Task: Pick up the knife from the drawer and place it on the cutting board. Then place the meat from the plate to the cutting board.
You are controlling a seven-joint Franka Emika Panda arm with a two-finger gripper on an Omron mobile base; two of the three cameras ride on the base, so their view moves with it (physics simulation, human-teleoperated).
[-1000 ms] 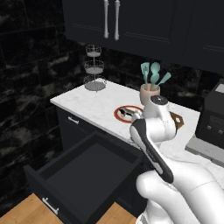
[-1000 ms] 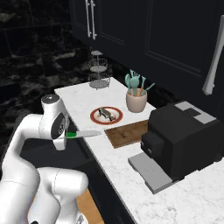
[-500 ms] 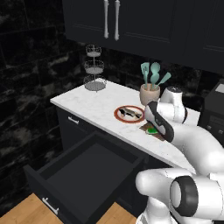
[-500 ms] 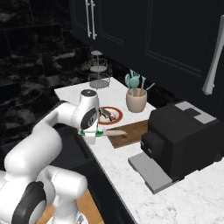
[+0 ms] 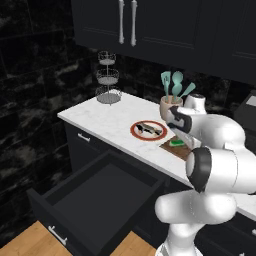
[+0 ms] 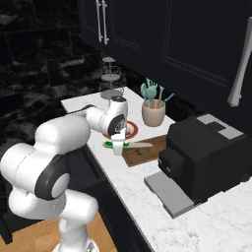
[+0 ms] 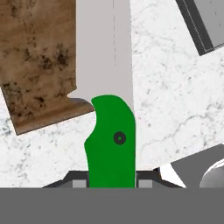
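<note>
the fingers (image 6: 117, 145) clench the knife (image 7: 109, 109) by its green handle, blade reaching over the cutting board (image 6: 143, 150); the drawer (image 5: 95, 192) stands open.

I see the knife (image 7: 109, 105) running up from the gripper (image 7: 111, 183), which is clamped on its green handle. Its grey blade overlaps the right edge of the cutting board (image 7: 37, 57); white marble counter (image 7: 175, 100) lies right of the board.
</note>
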